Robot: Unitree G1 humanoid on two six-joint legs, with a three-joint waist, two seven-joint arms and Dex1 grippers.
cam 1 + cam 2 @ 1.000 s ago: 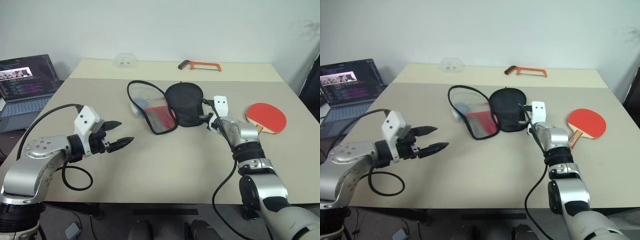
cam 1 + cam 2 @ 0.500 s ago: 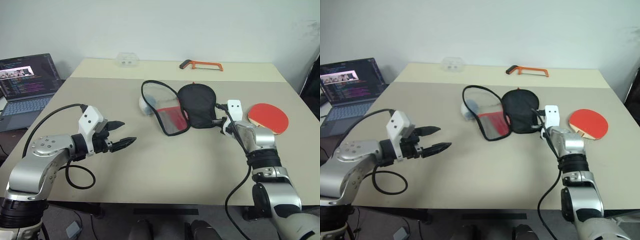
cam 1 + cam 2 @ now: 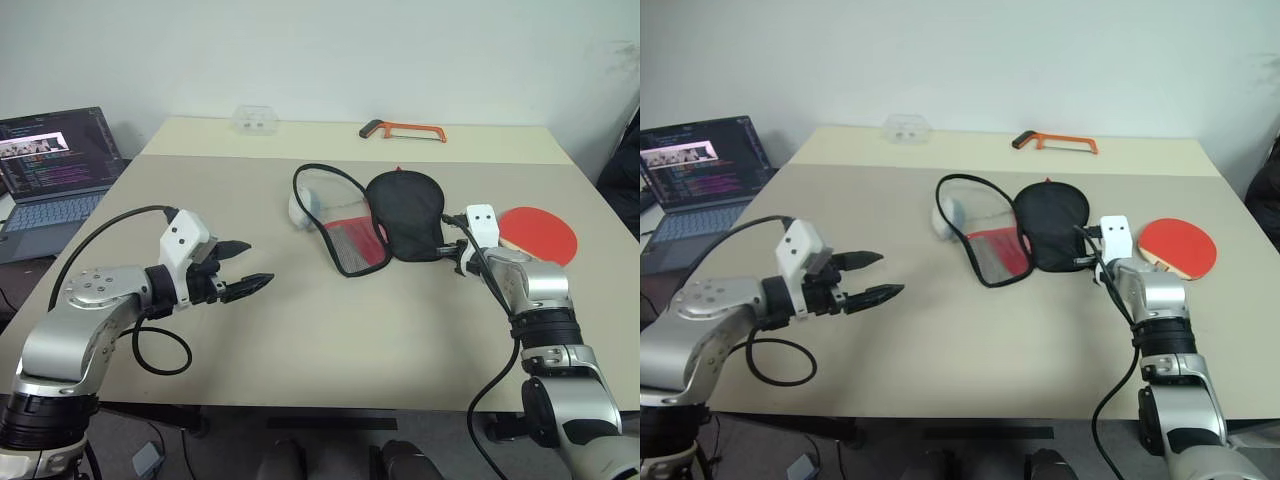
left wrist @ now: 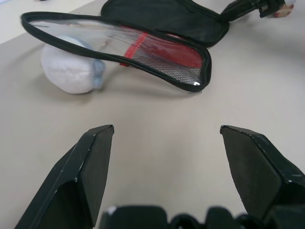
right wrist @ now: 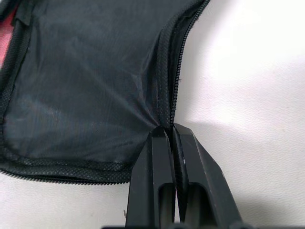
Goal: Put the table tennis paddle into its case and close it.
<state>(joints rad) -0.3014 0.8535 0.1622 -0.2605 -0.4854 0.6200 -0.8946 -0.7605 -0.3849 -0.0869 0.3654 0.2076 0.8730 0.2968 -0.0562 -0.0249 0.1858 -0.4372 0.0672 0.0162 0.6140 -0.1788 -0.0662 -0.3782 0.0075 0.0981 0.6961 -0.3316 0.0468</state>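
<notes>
Black fabric is pinched in your right end effector (image 5: 171,131): its fingers are clenched on the zip edge of the case (image 3: 405,213), at the case's near-right corner. The case lies unzipped mid-desk, black half to the right, red half with mesh pocket (image 3: 352,240) folded out to the left, its far flap raised off the surface. A whitish round pouch (image 3: 303,209) sits just beside the case's far-left edge, partly under that flap.

The table tennis paddle (image 3: 545,228) lies flat on the desk (image 3: 330,330), right of the case and just beyond your right wrist, red face up, outside the case.

Your left end effector (image 3: 243,268) hovers above the near-left desk, fingers spread and released, nothing between them, pointing right toward the case and well apart from it.

Far edge: orange hacksaw (image 3: 402,129), clear plastic box (image 3: 254,119). Laptop (image 3: 50,170) stands off the desk's left side.
</notes>
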